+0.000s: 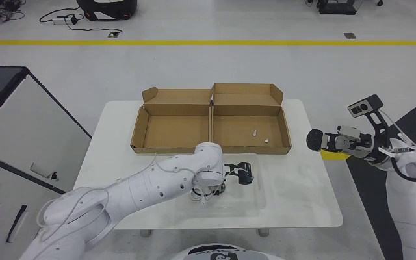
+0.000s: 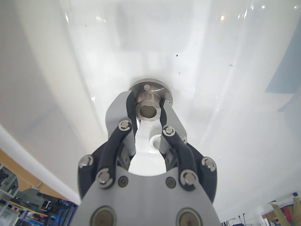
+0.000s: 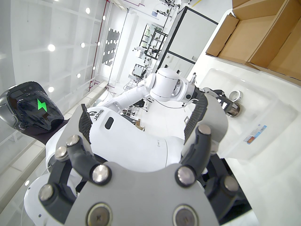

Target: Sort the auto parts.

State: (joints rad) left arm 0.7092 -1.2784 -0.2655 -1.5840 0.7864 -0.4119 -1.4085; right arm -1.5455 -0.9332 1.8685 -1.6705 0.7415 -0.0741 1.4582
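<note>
My left gripper (image 2: 147,102) is shut on the neck of a metal flanged bushing (image 2: 150,90), inside a clear plastic tray (image 2: 70,48). Its flange rests at or just above the tray floor. A pale ring (image 2: 155,142) lies under the fingers. In the top view the left gripper (image 1: 244,174) sits over the tray (image 1: 286,195) at the table's front. The right wrist view shows the bushing (image 3: 234,113) in that gripper (image 3: 226,106), with the ring (image 3: 235,94) beside it. My right gripper (image 3: 143,109) is open and holds nothing, off the table's right edge (image 1: 316,140).
Two open cardboard boxes stand side by side at the back of the table. The left box (image 1: 172,130) looks bare inside; the right box (image 1: 250,123) holds two small white parts (image 1: 255,133). A grey panel (image 1: 26,117) stands left of the table.
</note>
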